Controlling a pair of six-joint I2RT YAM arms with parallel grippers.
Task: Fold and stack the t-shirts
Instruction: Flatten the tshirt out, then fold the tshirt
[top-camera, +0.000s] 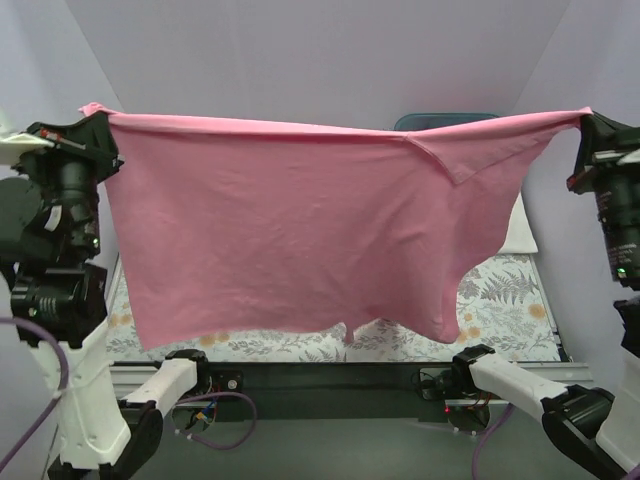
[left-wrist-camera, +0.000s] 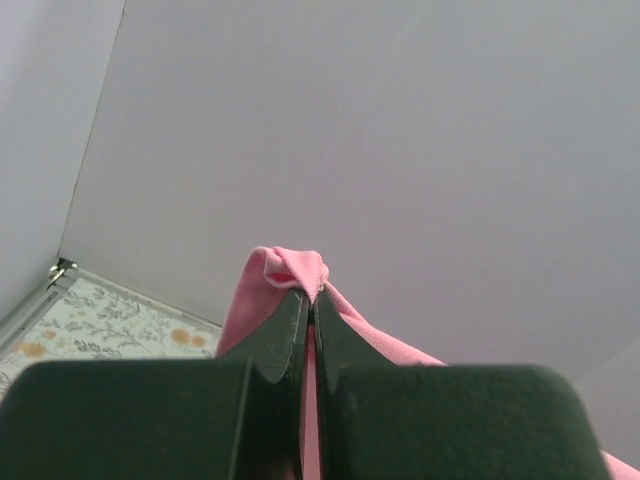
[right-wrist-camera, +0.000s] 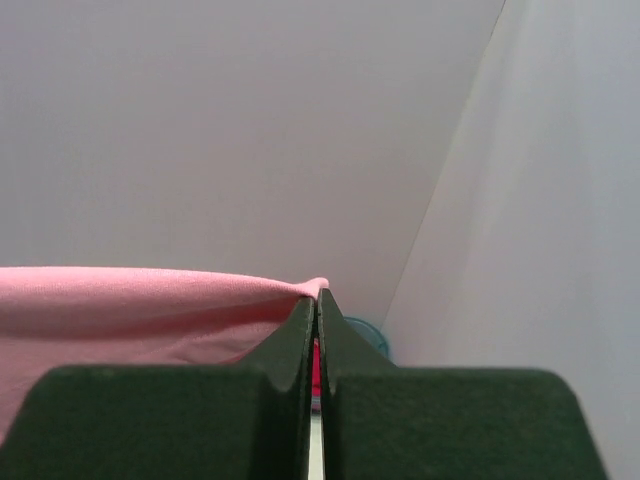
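Observation:
A light pink t-shirt (top-camera: 290, 230) hangs spread wide in the air, held taut along its top edge between both arms. My left gripper (top-camera: 100, 122) is shut on its left top corner; the bunched pink fabric (left-wrist-camera: 290, 268) sticks out above the fingertips in the left wrist view. My right gripper (top-camera: 585, 118) is shut on the right top corner, with pink cloth (right-wrist-camera: 150, 310) stretching off to the left in the right wrist view. A sleeve folds over near the right top. The shirt's lower edge hangs above the table. Other shirts are hidden behind it.
The grey-and-orange floral cloth (top-camera: 510, 300) covers the table below the shirt. A teal basket rim (top-camera: 445, 120) shows just above the shirt's top edge at the back right, and in the right wrist view (right-wrist-camera: 368, 335). White walls close in on both sides.

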